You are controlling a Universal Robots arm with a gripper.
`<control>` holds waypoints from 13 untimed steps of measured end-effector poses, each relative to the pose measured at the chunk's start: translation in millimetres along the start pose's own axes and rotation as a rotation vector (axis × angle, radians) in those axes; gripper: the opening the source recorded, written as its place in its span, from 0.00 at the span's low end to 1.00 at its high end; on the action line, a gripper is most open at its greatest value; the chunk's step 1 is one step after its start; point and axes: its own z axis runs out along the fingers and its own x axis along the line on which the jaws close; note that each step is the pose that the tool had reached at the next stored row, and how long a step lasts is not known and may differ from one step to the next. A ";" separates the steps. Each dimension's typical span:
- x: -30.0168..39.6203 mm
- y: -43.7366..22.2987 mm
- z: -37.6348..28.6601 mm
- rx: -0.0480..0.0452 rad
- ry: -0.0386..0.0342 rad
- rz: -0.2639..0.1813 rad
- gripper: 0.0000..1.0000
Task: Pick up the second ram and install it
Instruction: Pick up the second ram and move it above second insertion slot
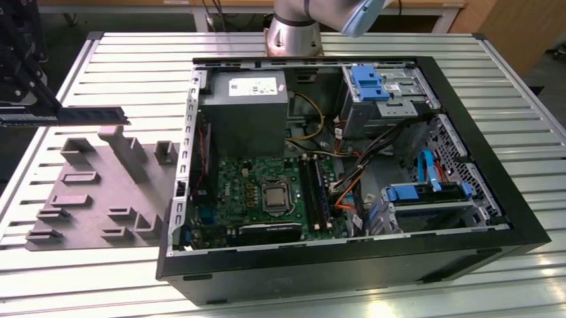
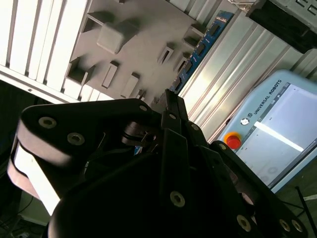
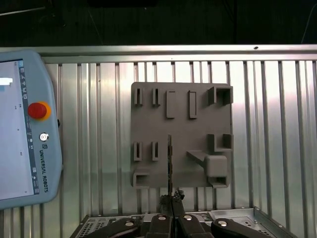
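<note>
The arm's black fingers [image 3: 161, 224] are clenching the middle of the long, thin, dark blue memory stick [image 1: 84, 116], holding it level and on edge in the air above the grey moulded plastic holder tray [image 1: 97, 199] on the ribbed metal table [image 1: 115, 53], to the exterior view's left of the open black computer case [image 1: 354, 265].

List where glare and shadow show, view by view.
Exterior view: the table slats glare white nearest the camera; the computer case interior is dim. First wrist view: the holder tray is evenly lit, its blocks casting soft shadows. Second wrist view: the tool, shut on the second ram, is a dark silhouette beside washed-out slats.
</note>
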 end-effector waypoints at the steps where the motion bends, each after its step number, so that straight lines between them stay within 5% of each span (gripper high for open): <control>1: 0.0 -0.6 0.0 0.0000 0.0000 0.000 0.11; 13: -0.3 -6.5 -0.2 0.0000 0.0000 0.000 0.11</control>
